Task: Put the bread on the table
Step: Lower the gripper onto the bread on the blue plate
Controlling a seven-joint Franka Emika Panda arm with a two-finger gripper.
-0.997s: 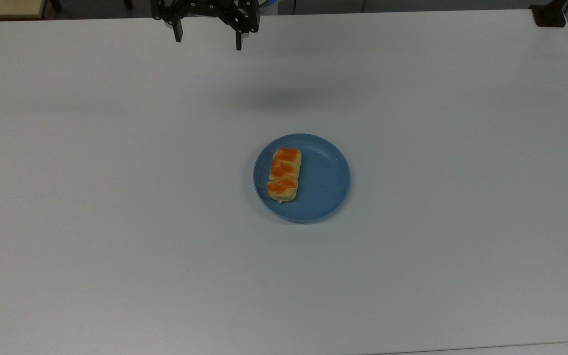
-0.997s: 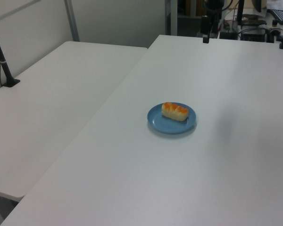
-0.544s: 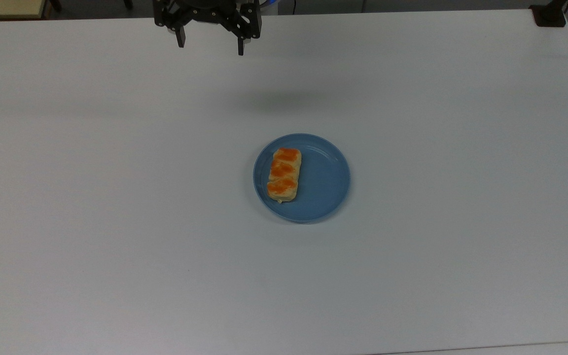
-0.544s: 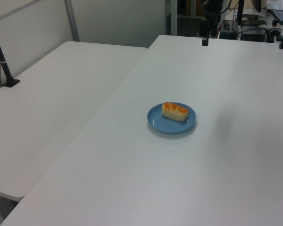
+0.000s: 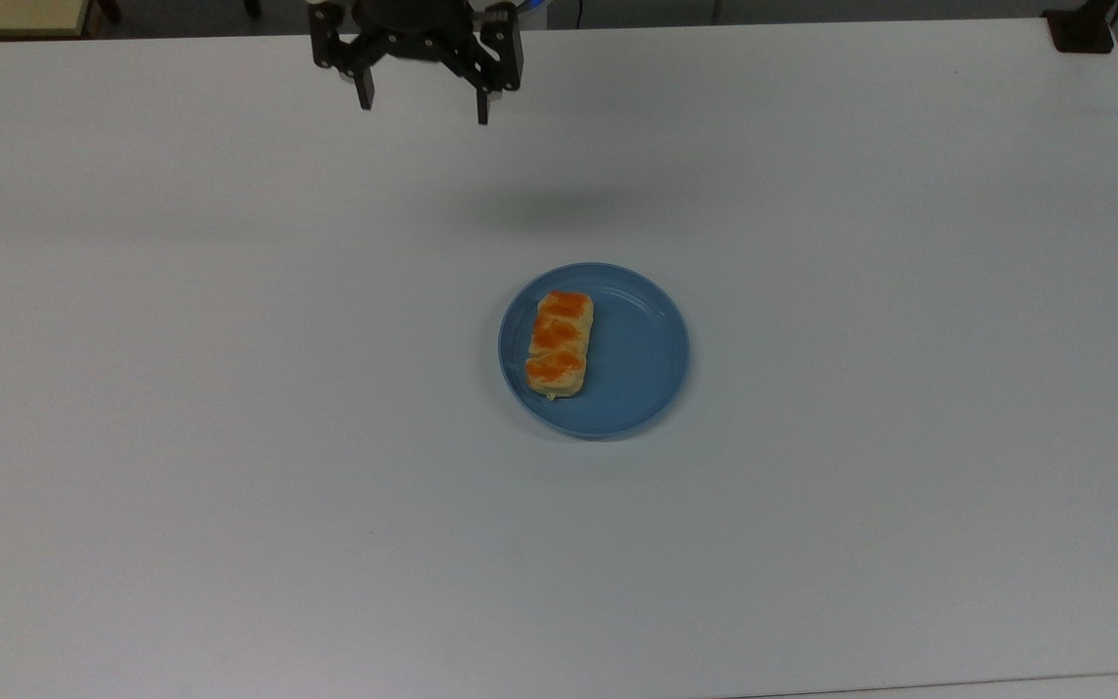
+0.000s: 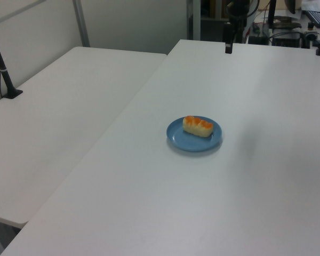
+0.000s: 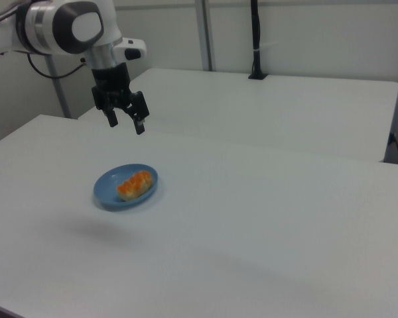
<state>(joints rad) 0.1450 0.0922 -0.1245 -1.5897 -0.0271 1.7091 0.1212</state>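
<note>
The bread (image 5: 559,344), pale yellow with three orange bumps, lies on the left half of a round blue plate (image 5: 641,369) in the top view, mid-table on the white table (image 5: 229,437). It also appears as bread (image 6: 198,126) on the plate (image 6: 184,140) in the left view, and as bread (image 7: 133,185) on the plate (image 7: 106,193) in the right view. My gripper (image 5: 422,106) hangs open and empty high above the table's far edge, well away from the plate. In the right view the gripper (image 7: 125,124) hovers above and behind the plate.
A second white table (image 6: 58,117) adjoins on the left view's left, with a black pole (image 6: 2,66) standing on it. A black mount (image 5: 1083,29) sits at the top view's upper right corner. Desks with equipment (image 6: 288,24) stand beyond the table's far end.
The gripper has moved a little down the top view toward the plate, staying open. The bread and plate have not moved.
</note>
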